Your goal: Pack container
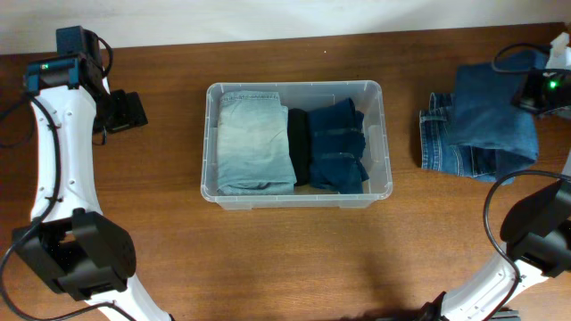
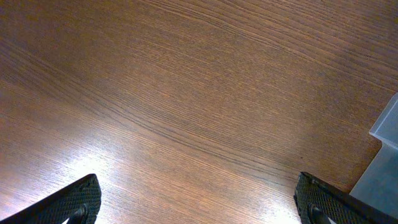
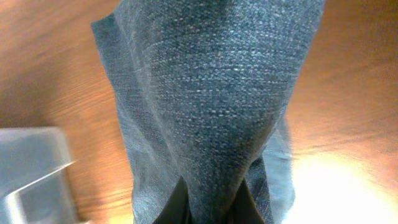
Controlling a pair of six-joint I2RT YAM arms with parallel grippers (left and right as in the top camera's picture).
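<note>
Three folded garments lie side by side in the large rectangular clear plastic container: a pale blue denim piece on its left side, a narrow black piece in the middle, and a dark blue denim piece on its right side. Each touches its neighbour, and all sit below the rim. The container stands on the brown wooden surface, midway between the left and right edges and nearer the far edge than the near one.

Left pincer: near the far left corner, well apart from the container's left wall. Left wrist view: jaws spread wide with nothing between them, black textured fingertips over bare wood. One corner of the container shows at the right of that view.

Right pincer: near the far right corner, over a partly folded pair of mid-blue denim jeans that lies by the right edge, apart from the container. Right wrist view: jaws closed on a fold of this denim, and the cloth narrows to a taut pinch at the fingers. A blurred container wall shows at lower left. In the overhead view the fingers are hidden under the wrist housing.
</note>
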